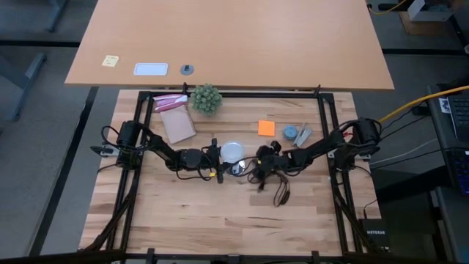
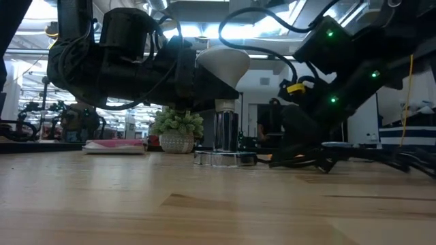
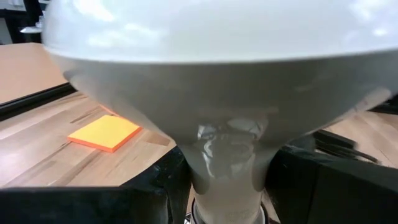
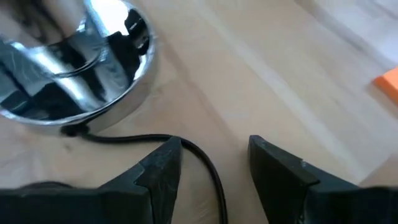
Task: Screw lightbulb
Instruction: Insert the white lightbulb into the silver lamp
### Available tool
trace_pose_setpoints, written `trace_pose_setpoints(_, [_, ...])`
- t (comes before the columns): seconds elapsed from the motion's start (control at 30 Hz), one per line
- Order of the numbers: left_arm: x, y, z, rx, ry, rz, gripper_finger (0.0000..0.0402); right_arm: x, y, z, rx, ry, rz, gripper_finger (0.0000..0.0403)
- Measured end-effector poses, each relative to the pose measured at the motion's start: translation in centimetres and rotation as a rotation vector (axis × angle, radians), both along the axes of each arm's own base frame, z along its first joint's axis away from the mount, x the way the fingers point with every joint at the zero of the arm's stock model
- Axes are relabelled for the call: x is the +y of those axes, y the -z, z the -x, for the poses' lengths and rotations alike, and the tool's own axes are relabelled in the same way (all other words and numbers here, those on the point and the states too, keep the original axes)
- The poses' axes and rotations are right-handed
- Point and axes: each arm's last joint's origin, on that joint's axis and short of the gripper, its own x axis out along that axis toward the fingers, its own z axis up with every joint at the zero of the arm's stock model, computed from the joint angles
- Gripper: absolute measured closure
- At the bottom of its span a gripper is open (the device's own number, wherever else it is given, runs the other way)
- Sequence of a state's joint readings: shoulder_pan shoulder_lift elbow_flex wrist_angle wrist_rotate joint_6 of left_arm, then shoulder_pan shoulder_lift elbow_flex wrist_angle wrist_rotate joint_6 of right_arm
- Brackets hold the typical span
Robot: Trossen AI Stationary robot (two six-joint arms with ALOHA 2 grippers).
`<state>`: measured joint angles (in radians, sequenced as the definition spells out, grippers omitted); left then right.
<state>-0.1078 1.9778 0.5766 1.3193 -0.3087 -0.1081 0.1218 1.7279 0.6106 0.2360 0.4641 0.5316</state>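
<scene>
My left gripper (image 1: pixel 217 157) is clamped on the bulb (image 1: pixel 233 152), fingers (image 3: pixel 155 186) pressed to either side of its narrow neck. In my left wrist view the white globe (image 3: pixel 217 74) fills nearly everything and the neck drops between my dark fingers. From the low view the bulb (image 2: pixel 223 64) stands upright, globe on top, its metal end going down into the socket (image 2: pixel 219 158), which sits flat on the table (image 1: pixel 190 213) near the middle.

My right gripper (image 1: pixel 265 163) is just on the other side of the socket, low over the wood. Its fingers (image 4: pixel 163 168) stand apart and hold nothing; the thin black cord (image 4: pixel 186 155) runs between them, and the shiny socket base (image 4: pixel 81 74) lies just ahead.

Behind the bulb there is a green plant (image 1: pixel 206 98) near the back edge, well apart, with a brown pad (image 1: pixel 177 126) to its left and an orange note (image 1: pixel 266 127) to the right. The front half of the table is bare wood up to the frame (image 1: pixel 130 183).
</scene>
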Motion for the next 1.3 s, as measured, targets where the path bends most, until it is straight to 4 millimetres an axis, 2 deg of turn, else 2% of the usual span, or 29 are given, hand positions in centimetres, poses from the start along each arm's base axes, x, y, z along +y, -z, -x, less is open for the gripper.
trace_pose_setpoints(0.37, [0.0,0.0,0.0,0.001,0.004,-0.002,0.0249,-0.4,-0.6,-0.6,-0.069,0.008,0.076,0.0215])
trace_pose_setpoints(0.83, [-0.1,0.0,0.0,0.016,-0.002,-0.082,0.0249,0.3,-3.4,-0.4,-0.154,-0.171,-0.109,0.0215])
trace_pose_setpoints(1.1, [-0.1,0.0,0.0,0.017,-0.007,-0.084,0.0249,1.0,-2.8,0.1,-0.07,-0.273,-0.209,0.0215])
trace_pose_setpoints(1.3, [-0.1,0.0,0.0,0.016,-0.01,-0.081,0.0249,2.4,-1.6,0.5,-0.002,-0.229,-0.093,0.0215])
